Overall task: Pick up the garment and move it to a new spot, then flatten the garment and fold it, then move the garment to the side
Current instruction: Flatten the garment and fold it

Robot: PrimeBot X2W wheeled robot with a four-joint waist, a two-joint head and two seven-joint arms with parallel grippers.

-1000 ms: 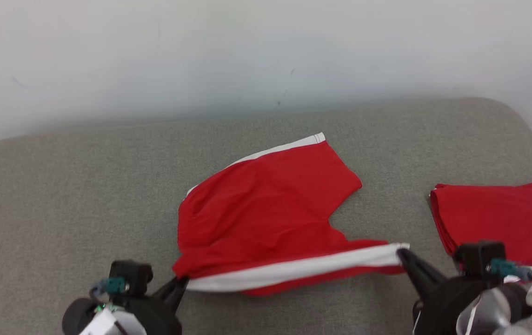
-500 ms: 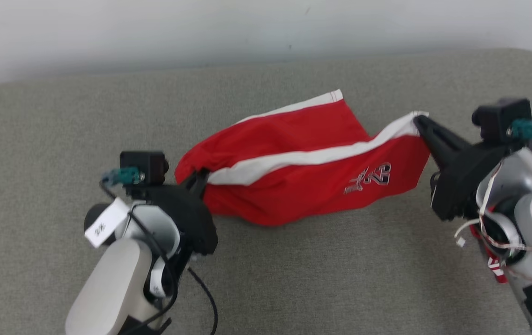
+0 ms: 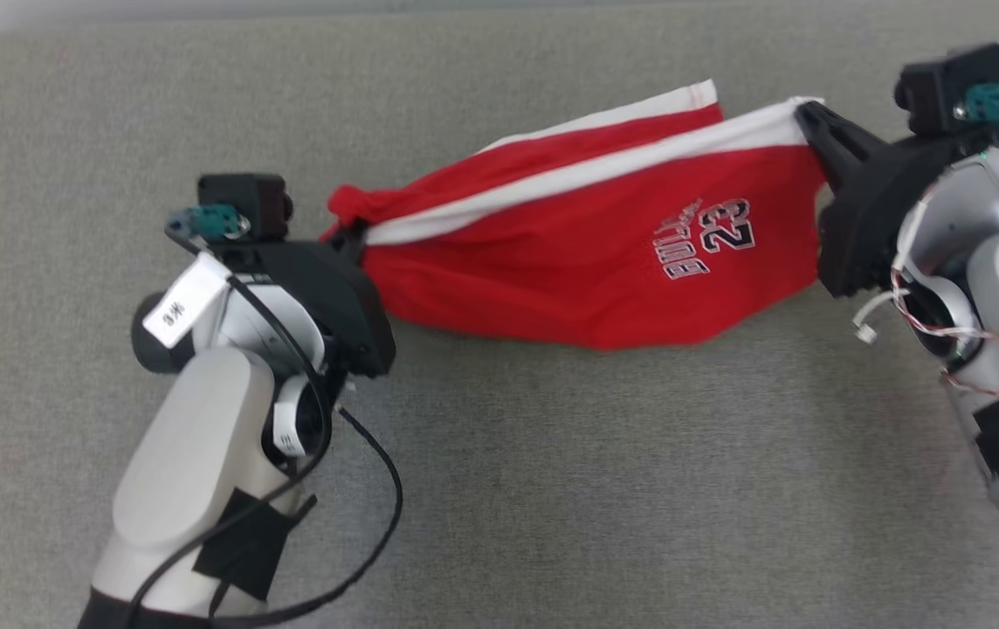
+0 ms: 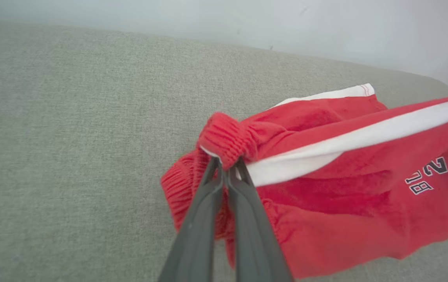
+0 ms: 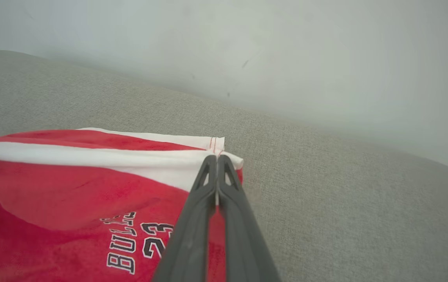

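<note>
Broadly, the red garment [image 3: 587,262] hangs stretched between two grips above the grey cushion [image 3: 552,489], its lower fold sagging toward that surface; whether it touches cannot be told. The left gripper [image 3: 354,238] is clamped on the bunched elastic waistband [image 4: 224,137]. The right gripper [image 3: 803,109] is pinched tight on the hem end of the white side stripe [image 3: 578,175], so the stripe runs nearly taut from one to the other. The printed number [image 3: 713,234] faces the head camera, and the other leg's hem [image 3: 692,94] shows just beyond the held edge. The step is judged to be carrying the held side across for laying out or folding. Done well, it calls for both arms to travel together at equal height and constant spacing. More spread would strain the pinch at the thin hem; less would slacken the stripe and crumple the cloth. The held edge is best lowered in line with the far striped edge and released only once the fabric lies flat.
</note>
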